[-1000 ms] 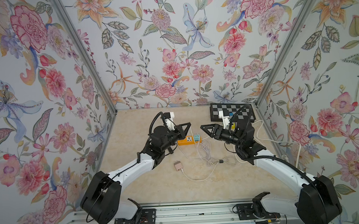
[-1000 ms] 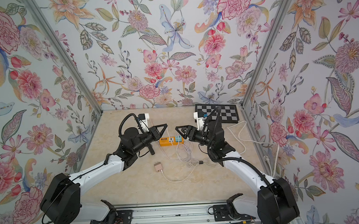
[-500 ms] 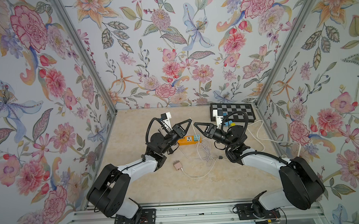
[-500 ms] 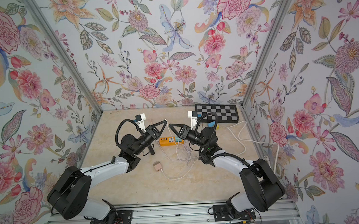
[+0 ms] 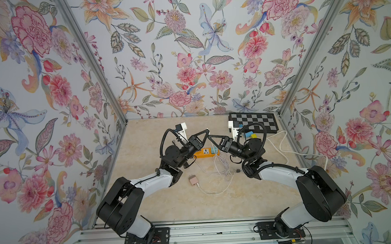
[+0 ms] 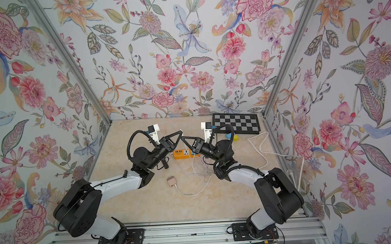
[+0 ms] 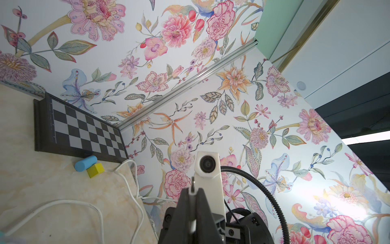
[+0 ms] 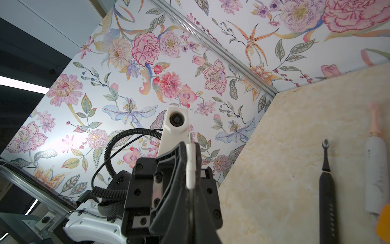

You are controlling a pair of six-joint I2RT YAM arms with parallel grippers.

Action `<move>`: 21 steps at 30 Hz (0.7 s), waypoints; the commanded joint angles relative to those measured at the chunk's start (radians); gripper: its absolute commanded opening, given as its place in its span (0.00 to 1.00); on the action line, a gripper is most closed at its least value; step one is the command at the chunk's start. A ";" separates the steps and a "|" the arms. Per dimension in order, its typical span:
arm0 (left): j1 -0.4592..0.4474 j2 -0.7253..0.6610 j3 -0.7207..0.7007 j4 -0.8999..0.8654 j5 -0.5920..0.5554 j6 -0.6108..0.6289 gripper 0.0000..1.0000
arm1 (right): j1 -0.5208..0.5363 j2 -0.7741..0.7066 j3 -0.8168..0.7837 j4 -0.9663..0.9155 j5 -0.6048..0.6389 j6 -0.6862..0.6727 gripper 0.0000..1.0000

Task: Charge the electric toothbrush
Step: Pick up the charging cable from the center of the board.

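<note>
Above the orange power strip [image 5: 203, 153], my left gripper [image 5: 207, 132] and right gripper [image 5: 211, 136] meet tip to tip. The left gripper [image 7: 192, 196] is shut on a thin white charging plug [image 8: 191, 166] whose metal pin sticks out past its fingers. The right gripper [image 8: 190, 191] is shut at the plug's rear end. A black electric toothbrush [image 8: 326, 190] and a white one with a pink head [image 8: 376, 169] lie side by side on the table in the right wrist view. The left arm hides them in both top views.
A pink adapter [image 5: 193, 180] with a looped white cable lies in front of the power strip, beside a tangle of thin cables [image 5: 224, 167]. A chessboard [image 5: 253, 125], blue cylinder [image 7: 85, 163] and yellow cube [image 7: 96, 170] sit at the back right. A thick white cord [image 5: 283, 145] runs along the right wall.
Both grippers have risen and come together until their tips meet. The right gripper has gone from open to shut. The left gripper has stayed shut on the plug.
</note>
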 commanded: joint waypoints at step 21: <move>0.121 -0.109 0.260 -0.573 0.522 0.373 0.28 | -0.050 -0.155 0.158 -0.442 -0.306 -0.264 0.00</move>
